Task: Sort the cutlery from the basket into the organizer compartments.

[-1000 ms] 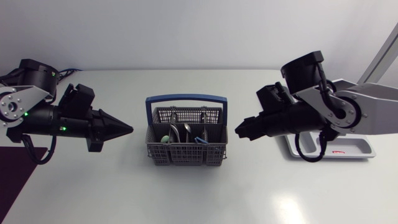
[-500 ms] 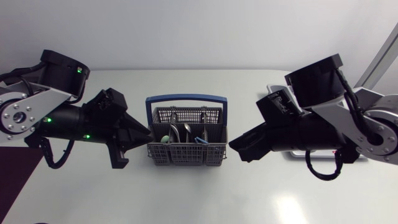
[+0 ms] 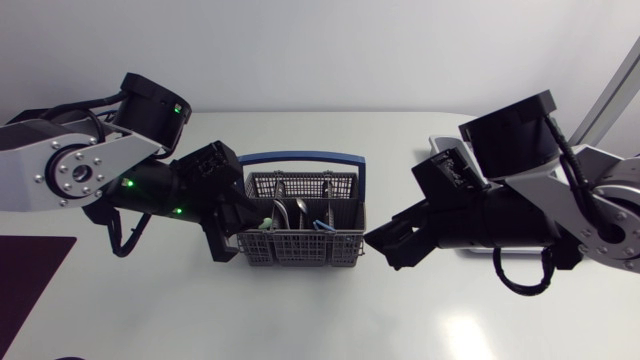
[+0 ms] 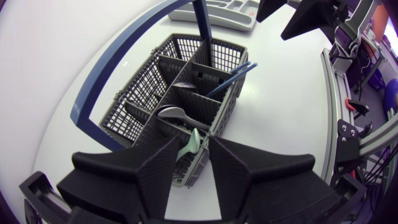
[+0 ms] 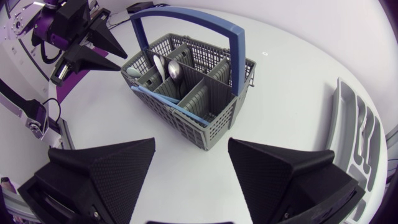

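Aiming the left gripper [image 3: 243,232] at the mint-handled piece [image 4: 192,140] in the basket [image 3: 300,247], centre frame. Its jaws are standing narrowly apart, with the handle just ahead of the gap. I'm planning a straight descent, pinching only the handle and clearing the mesh. The right gripper [image 5: 191,143] is hanging wide open. The organizer [image 5: 348,134] is sitting mid-right. I'm seeing no legible writing.

The basket [image 3: 300,228] sits mid-table, with cutlery [image 3: 290,208] standing in its compartments. The left gripper [image 3: 250,222] is at the basket's left end, just over a utensil handle [image 4: 190,142]. The right gripper [image 3: 385,245] hangs just right of the basket. The organizer [image 5: 354,124] lies farther right.
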